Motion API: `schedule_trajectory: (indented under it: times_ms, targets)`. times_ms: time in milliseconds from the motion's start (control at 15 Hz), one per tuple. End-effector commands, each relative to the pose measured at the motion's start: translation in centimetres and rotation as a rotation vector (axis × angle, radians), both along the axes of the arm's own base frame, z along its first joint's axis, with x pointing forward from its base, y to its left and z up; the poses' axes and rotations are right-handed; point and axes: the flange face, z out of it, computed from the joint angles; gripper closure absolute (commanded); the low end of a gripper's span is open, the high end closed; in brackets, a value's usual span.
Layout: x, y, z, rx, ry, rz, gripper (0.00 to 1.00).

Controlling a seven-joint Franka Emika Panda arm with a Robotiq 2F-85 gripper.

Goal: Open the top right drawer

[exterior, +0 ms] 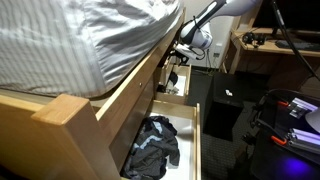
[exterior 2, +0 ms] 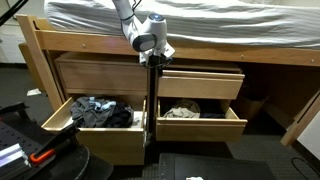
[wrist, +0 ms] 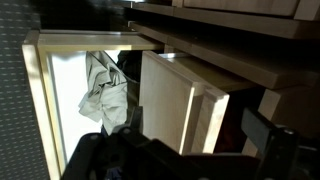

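Under a bed point(exterior 2: 220, 22), the gripper point(exterior 2: 156, 58) sits at the left edge of the top right drawer point(exterior 2: 200, 84); it is open. The lower right drawer point(exterior 2: 205, 126) stands open

no readable text, labels, brands or numbers anywhere
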Motion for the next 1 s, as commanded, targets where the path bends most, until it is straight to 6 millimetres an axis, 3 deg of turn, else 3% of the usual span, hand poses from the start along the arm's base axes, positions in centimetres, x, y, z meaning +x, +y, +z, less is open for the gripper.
schedule_trajectory:
  times_ms: [0, 133, 200, 400, 667, 933]
  targets:
    - [1.5, 1.3, -2.2, -0.021, -0.011, -0.036, 0.00]
    - [2.5, 1.6, -3.4, 0.020, 0.010, -0.081, 0.00]
    - [1.2, 1.6, -2.0, -0.002, 0.014, -0.044, 0.00]
    - [2.0, 2.2, -3.6, 0.006, 0.010, -0.066, 0.00]
    - [2.3, 1.8, -3.5, 0.002, 0.002, -0.072, 0.00]
    - [2.4, -0.3, -2.8, -0.103, -0.153, -0.205, 0.00]
